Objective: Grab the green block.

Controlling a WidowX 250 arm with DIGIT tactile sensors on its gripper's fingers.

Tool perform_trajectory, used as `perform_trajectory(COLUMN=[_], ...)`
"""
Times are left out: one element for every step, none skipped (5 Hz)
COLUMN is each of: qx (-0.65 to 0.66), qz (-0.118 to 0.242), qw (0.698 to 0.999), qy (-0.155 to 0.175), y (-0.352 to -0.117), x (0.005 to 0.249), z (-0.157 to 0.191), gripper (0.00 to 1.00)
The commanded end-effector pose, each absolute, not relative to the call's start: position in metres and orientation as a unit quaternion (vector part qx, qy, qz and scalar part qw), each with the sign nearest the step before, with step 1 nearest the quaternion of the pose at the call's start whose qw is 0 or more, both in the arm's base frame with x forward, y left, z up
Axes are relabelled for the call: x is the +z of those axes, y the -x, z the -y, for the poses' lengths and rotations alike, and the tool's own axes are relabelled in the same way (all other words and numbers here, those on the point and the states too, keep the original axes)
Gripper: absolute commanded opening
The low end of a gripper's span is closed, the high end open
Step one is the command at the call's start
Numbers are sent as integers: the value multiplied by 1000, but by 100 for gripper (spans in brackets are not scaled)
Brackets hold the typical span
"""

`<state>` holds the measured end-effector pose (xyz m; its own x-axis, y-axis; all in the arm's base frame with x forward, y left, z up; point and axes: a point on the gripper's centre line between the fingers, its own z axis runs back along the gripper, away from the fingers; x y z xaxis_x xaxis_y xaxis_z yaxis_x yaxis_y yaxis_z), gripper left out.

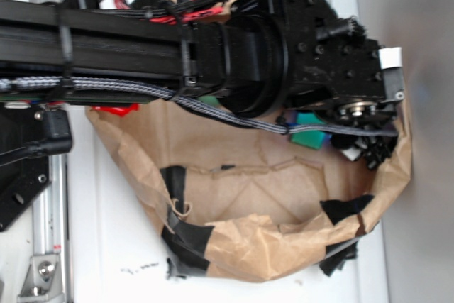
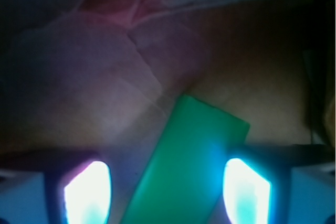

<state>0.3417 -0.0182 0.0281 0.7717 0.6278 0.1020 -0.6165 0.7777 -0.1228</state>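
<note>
From the exterior view, I saw a white tabletop [image 1: 106, 246] with a crumpled brown paper bag [image 1: 284, 239] lying open on it, its rim patched with strips of black tape [image 1: 186, 235]. The paper looked creased and soft, folded into ridges across the bag's floor. A grey wall [image 1: 425, 175] stood along the right side of the picture. The robot's black arm [image 1: 128, 51] reached across the top of the view, boxy and matte, with a braided grey cable [image 1: 142, 90] and red wires [image 1: 159, 18] running along it. A small patch of something red [image 1: 113, 109] showed under the arm at the bag's left edge.

The gripper [image 1: 369, 148] sat down inside the bag at its right end. In the wrist view the gripper [image 2: 167, 190] had its two fingers [image 2: 88, 192] spread apart, each glowing bright white-blue at the bottom of the frame. The green block [image 2: 184, 166] lay between them on the bag's brown paper floor, a smooth flat bar with straight edges, turned on a slant so its far end pointed up and to the right. I could not tell whether either finger touched it. In the exterior view a green shape [image 1: 306, 135] showed just beside the gripper, partly hidden by the arm.
</note>
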Motion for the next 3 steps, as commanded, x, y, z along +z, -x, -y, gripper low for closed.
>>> perform_trajectory(qx=[288, 253, 179], qz=[11, -12, 41], qw=[954, 963, 980], qy=[78, 94, 78], y=[-299, -272, -266], x=[49, 94, 131], z=[26, 35, 43], gripper=[0, 0, 0])
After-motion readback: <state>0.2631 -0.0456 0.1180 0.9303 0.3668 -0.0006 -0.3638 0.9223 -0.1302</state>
